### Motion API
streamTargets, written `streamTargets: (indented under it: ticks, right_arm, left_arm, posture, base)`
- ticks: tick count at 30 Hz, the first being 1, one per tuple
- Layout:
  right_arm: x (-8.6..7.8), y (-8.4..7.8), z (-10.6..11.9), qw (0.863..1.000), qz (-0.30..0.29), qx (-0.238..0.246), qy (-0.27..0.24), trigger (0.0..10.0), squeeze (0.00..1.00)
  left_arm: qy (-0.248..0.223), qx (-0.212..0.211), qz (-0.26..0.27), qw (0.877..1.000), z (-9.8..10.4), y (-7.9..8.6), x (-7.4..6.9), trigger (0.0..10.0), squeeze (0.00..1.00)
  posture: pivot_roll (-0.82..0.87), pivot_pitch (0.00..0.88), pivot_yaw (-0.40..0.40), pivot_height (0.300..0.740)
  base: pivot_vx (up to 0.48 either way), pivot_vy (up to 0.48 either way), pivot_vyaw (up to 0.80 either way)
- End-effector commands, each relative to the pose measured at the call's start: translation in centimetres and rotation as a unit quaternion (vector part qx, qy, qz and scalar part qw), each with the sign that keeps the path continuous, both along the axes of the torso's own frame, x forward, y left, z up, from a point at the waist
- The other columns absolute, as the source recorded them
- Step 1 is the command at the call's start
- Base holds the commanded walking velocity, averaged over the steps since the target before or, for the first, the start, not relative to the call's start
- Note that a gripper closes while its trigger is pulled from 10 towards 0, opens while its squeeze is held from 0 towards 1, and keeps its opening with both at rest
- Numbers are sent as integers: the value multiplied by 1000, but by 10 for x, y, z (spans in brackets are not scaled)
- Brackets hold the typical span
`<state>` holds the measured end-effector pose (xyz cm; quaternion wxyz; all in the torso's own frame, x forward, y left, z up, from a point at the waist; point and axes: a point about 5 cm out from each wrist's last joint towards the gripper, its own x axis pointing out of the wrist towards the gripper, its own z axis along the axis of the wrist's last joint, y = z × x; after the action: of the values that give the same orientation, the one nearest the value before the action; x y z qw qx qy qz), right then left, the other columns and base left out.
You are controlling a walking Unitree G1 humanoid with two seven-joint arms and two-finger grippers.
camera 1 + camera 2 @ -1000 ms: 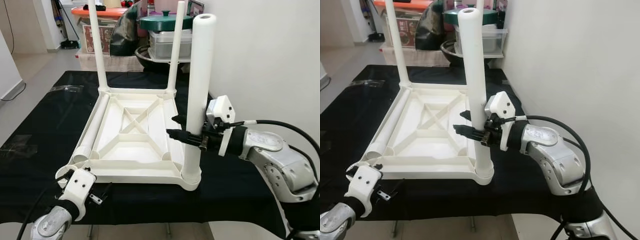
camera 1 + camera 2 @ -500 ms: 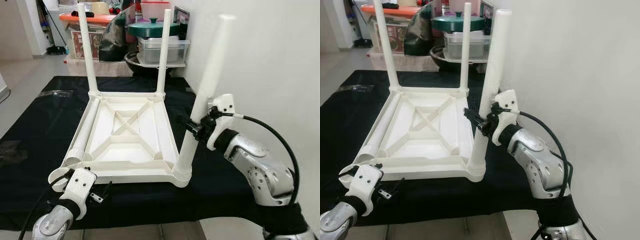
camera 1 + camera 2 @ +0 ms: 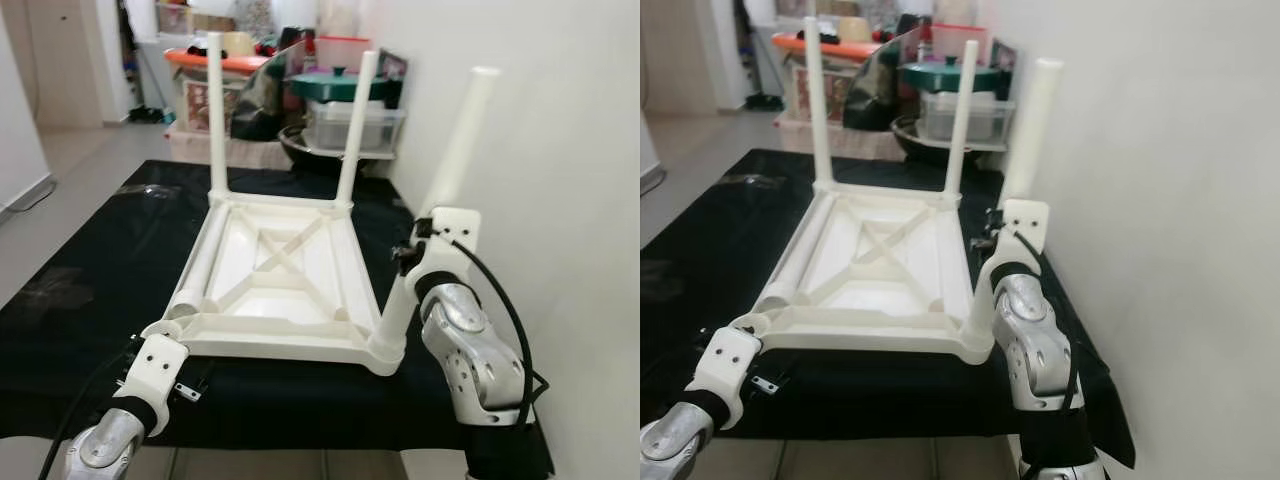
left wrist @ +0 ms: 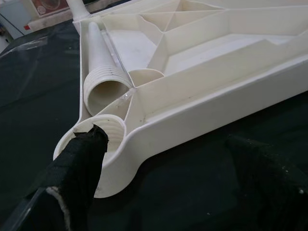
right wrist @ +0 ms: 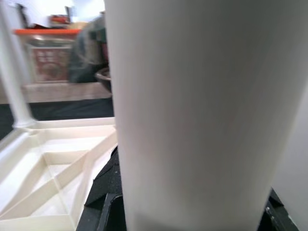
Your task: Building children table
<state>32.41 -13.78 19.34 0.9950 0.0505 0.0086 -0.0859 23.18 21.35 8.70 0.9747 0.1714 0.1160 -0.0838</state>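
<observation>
A white plastic children's table (image 3: 285, 290) lies upside down on the black-covered worktop (image 3: 90, 300). Two legs (image 3: 215, 110) stand upright in its far corners. A third leg (image 3: 445, 190) sits in the near right corner socket and leans to the right, and my right gripper (image 3: 405, 258) is shut on its middle. In the right wrist view that leg (image 5: 192, 110) stands between the black fingers (image 5: 103, 209). A loose fourth leg (image 4: 101, 77) lies inside the tabletop along its left side. My left gripper (image 3: 190, 385) is open, just in front of the empty near left socket (image 4: 103, 137).
A white wall (image 3: 570, 200) runs close along the worktop's right side. Behind the far edge stand storage boxes, a pot with a green lid (image 3: 345, 85) and an orange-lidded bin (image 3: 215, 62). Open floor (image 3: 90, 160) lies to the left.
The near right leg stood upright a second ago and now leans to the right, my right gripper still on it. The head camera has shifted. My left arm has moved a little.
</observation>
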Motion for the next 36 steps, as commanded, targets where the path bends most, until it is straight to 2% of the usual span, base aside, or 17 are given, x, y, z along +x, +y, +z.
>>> streamTargets:
  ticks: [1,3,4,5,6,7,16,23,35,36]
  right_arm:
    - [-2,-15,-35,994,-69,11,83,0,0]
    - [-1,-9,-36,993,-68,15,92,0,0]
    - [2,-1,-37,993,-57,14,102,627,0]
    - [2,3,-37,993,-51,14,106,4549,0]
    - [2,3,-37,993,-51,14,106,4549,0]
    - [3,7,-38,993,-41,13,108,10000,0]
    - [2,11,-32,993,-17,39,106,10000,0]
    - [3,12,-27,994,-8,23,105,10000,0]
    - [2,12,-23,994,-5,30,107,10000,0]
    - [2,13,-20,994,-4,31,104,10000,43]
  left_arm:
    - [6,2,2,1000,-2,-1,4,10000,0]
    - [6,3,3,1000,-2,-1,4,10000,0]
    - [7,4,5,1000,-3,-1,5,10000,0]
    - [7,6,6,1000,-3,-1,6,10000,0]
    - [7,6,6,1000,-3,-1,6,10000,0]
    - [7,7,7,1000,-3,-1,6,10000,0]
    - [11,13,1,1000,-4,-3,8,10000,0]
    - [10,16,-4,1000,-4,-5,11,10000,0]
    - [9,19,-7,1000,-4,-7,11,10000,0]
    - [8,19,-7,1000,-4,-7,11,10000,0]
  posture:
    - [33,0,-123,740]
    - [37,0,-128,740]
    - [37,0,-131,740]
    - [37,0,-131,740]
    - [37,0,-131,740]
    - [38,0,-131,740]
    - [26,0,-124,740]
    - [21,0,-121,740]
    - [20,0,-128,740]
    - [20,0,-128,740]
  base:
    - [0,0,0]
    - [0,0,0]
    - [0,0,0]
    - [0,0,0]
    - [0,0,0]
    - [0,0,0]
    - [0,0,0]
    - [0,0,0]
    - [0,0,0]
    - [0,0,0]
